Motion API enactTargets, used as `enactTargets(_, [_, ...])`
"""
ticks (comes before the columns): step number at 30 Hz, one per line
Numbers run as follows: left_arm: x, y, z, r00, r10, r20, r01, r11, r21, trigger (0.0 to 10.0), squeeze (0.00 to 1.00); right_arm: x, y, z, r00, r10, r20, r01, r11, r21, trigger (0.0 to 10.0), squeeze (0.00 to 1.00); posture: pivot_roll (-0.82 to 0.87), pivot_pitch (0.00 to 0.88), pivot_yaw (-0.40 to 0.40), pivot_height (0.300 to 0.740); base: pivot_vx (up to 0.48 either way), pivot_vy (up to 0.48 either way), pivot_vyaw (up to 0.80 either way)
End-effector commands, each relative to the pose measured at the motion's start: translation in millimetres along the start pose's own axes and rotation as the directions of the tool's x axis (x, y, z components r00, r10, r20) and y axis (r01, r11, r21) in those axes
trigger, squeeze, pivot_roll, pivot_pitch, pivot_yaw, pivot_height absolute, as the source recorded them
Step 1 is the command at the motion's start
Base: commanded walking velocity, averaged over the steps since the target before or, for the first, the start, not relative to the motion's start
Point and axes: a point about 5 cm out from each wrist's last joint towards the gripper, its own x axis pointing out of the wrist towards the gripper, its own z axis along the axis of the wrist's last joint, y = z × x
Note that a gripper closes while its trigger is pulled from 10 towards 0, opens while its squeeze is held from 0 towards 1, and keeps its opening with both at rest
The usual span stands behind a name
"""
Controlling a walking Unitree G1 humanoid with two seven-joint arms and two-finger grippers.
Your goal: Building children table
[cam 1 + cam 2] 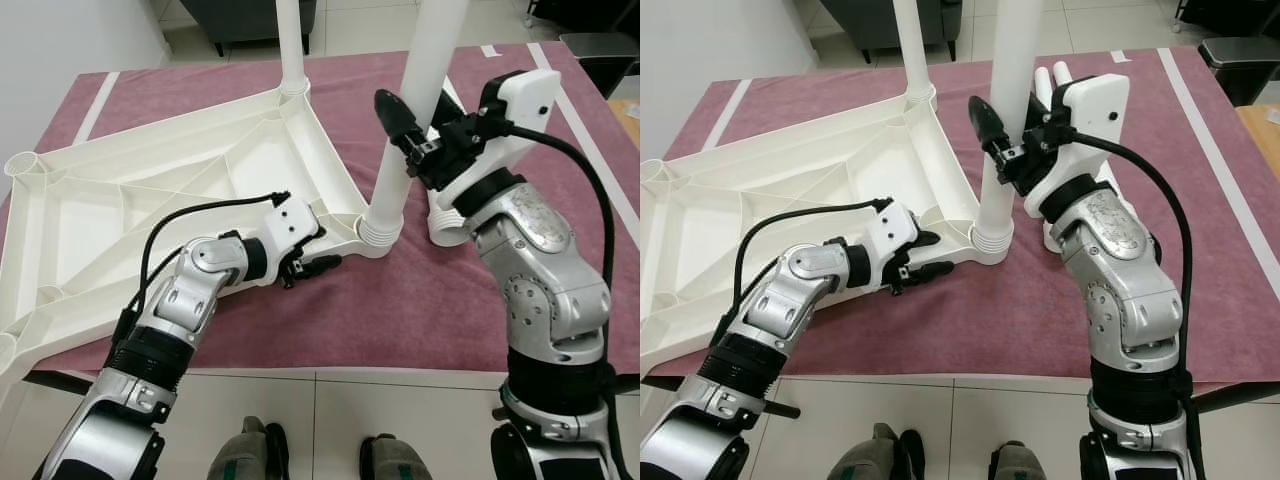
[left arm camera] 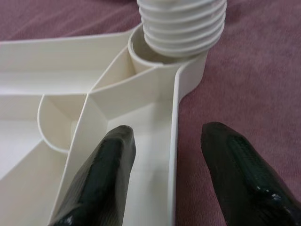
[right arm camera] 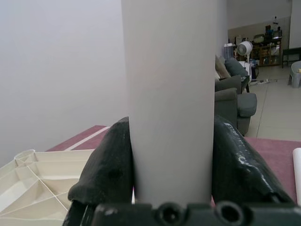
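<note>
On the maroon rug (image 1: 330, 320) before me the white tabletop (image 1: 150, 200) lies upside down, ribs showing, and I take it from left to right. At its far left edge the corner sockets (image 1: 22, 163) are bare, so by my count two legs are not yet fitted. Next comes my left gripper (image 1: 315, 258), its fingers (image 2: 109, 165) spread apart and holding nothing; they straddle the rim of the tabletop just beside the near corner, not yet gripping it. Farther back, one leg (image 1: 290, 45) already stands upright in its socket. Right of my left gripper, the second leg (image 1: 410, 110) rises from the near corner, its ribbed end (image 2: 182, 23) resting in the socket mouth with several ridges above the rim, so I judge it is not fully seated. My right gripper (image 1: 1002, 135) is closed around this leg partway up, both fingers pressed to its sides. Behind that arm, loose white legs (image 1: 1050, 75) lie on the rug, waiting their turn. Roughly half of the legs are placed.
</note>
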Motion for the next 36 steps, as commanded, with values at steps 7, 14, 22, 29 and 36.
enactTargets(7, [0.9,-0.8,-12.2,0.997,0.02,-0.069,-0.02,1.0,0.007,10.0,0.0,-1.1,8.9,6.9,0.999,0.014,0.048,-0.015,1.0,0.024,10.0,0.0,-0.09,0.143,0.13,0.74,0.0,0.0,0.0])
enactTargets(14, [5.9,-3.2,-14.4,0.997,0.004,-0.078,-0.007,0.999,-0.035,9.2,0.0,4.1,15.2,8.7,0.997,0.041,0.067,-0.041,0.999,-0.008,10.0,0.0,-0.09,0.148,0.13,0.74,0.0,0.0,0.0])
enactTargets(22, [4.1,-1.7,-18.8,0.992,-0.028,-0.123,0.027,1.0,-0.011,0.0,0.0,6.4,20.7,3.8,0.996,0.07,0.052,-0.069,0.997,-0.027,10.0,0.0,-0.08,0.149,0.125,0.74,0.0,0.0,0.0])
enactTargets(29, [-5.1,-1.0,-26.3,0.98,-0.104,-0.173,0.109,0.994,0.023,0.0,0.0,7.2,20.4,5.2,0.996,0.072,0.055,-0.071,0.997,-0.03,10.0,0.0,-0.08,0.151,0.126,0.74,0.0,0.0,0.0])
enactTargets(36, [-22.7,6.2,-21.0,0.955,-0.256,-0.154,0.267,0.962,0.055,0.0,0.0,7.7,19.3,8.7,0.995,0.085,0.061,-0.082,0.996,-0.041,10.0,0.0,-0.08,0.149,0.125,0.74,0.0,0.0,0.0])
